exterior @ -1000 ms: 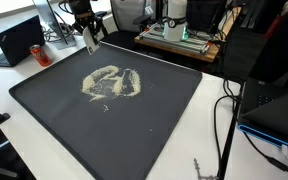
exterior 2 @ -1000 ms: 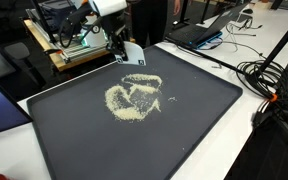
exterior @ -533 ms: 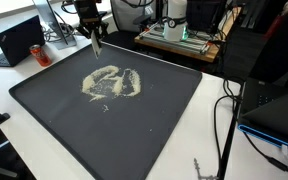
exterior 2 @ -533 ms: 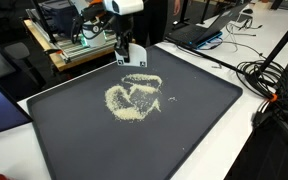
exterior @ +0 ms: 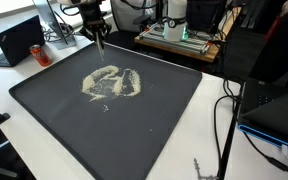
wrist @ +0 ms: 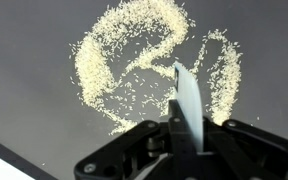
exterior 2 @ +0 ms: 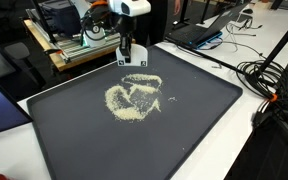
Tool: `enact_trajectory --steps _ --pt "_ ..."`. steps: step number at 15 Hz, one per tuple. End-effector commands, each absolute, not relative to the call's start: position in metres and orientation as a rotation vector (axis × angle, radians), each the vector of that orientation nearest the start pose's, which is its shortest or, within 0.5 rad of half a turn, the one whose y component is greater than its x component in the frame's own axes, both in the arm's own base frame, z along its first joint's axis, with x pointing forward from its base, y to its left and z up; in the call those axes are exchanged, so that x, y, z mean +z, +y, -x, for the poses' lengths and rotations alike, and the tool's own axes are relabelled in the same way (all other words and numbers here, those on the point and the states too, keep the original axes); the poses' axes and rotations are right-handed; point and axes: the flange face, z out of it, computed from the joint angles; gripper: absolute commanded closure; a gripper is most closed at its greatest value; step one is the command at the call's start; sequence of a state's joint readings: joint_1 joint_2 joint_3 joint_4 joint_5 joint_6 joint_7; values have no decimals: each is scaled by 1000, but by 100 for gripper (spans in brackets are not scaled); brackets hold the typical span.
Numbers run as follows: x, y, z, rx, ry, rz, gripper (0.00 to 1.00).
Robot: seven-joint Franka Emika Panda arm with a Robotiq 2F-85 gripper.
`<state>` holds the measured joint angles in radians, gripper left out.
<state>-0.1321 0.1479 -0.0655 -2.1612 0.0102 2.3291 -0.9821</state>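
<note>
My gripper hangs over a black mat, shut on a thin white flat scraper that points down. In an exterior view the gripper holds the scraper well above the mat, over a ring-shaped scatter of pale grains. The grains lie apart from the blade. In the wrist view the scraper sticks out edge-on between my jaws, over the grains.
A laptop and a red can sit beyond the mat's corner. A bench with equipment stands behind. Cables and another laptop lie on the white table beside the mat.
The gripper has turned about its axis and shifted slightly over the mat. The scraper went from broadside to nearly edge-on and more upright. The grains are unchanged.
</note>
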Motion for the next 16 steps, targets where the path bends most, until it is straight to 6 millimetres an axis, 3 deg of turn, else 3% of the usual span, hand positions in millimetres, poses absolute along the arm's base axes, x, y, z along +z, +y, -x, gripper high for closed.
enact_trajectory --steps 1,4,8,16 --pt "325 -109 -565 -21 -1288 2905 99" --pt "318 -110 -589 -34 -1485 2889 99" --pt "299 -123 -620 -91 -1598 2903 99" --pt "256 -164 -655 -170 -1617 2994 99"
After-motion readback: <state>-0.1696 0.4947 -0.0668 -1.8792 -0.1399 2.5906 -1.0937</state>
